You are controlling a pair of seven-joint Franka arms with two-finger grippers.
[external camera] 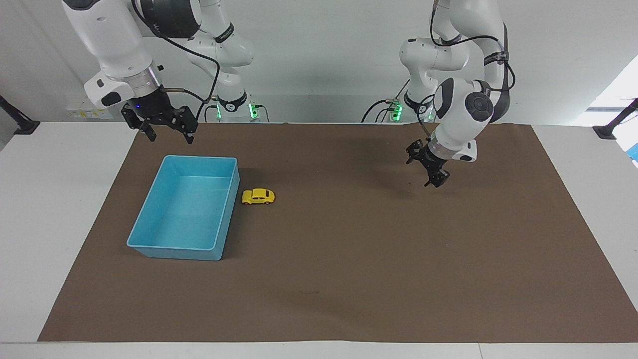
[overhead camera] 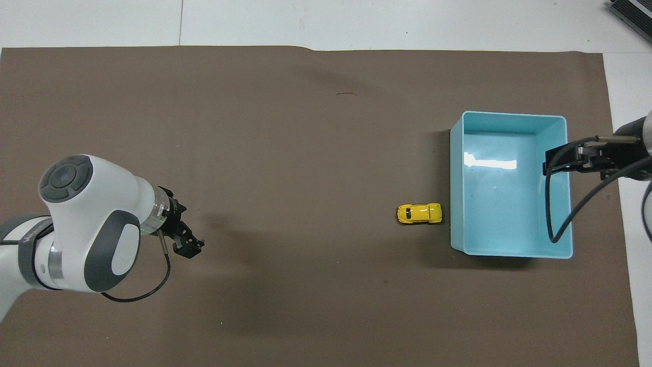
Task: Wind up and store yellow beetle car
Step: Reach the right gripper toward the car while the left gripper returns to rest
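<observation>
The yellow beetle car [external camera: 258,196] [overhead camera: 419,213] stands on its wheels on the brown mat, close beside the blue bin's [external camera: 199,158] [overhead camera: 509,114] long wall that faces the left arm's end; whether they touch I cannot tell. The bin is empty. My left gripper [external camera: 432,174] [overhead camera: 188,247] hangs open and empty just above the mat, well away from the car toward the left arm's end. High in the air, my right gripper [external camera: 168,133] [overhead camera: 552,164] is open and empty over the bin's edge at the right arm's end, where the arm waits.
The brown mat [external camera: 349,274] covers most of the white table [external camera: 50,209]. A black cable loops down from each wrist. Black clamps sit at the table's two ends near the robots' side.
</observation>
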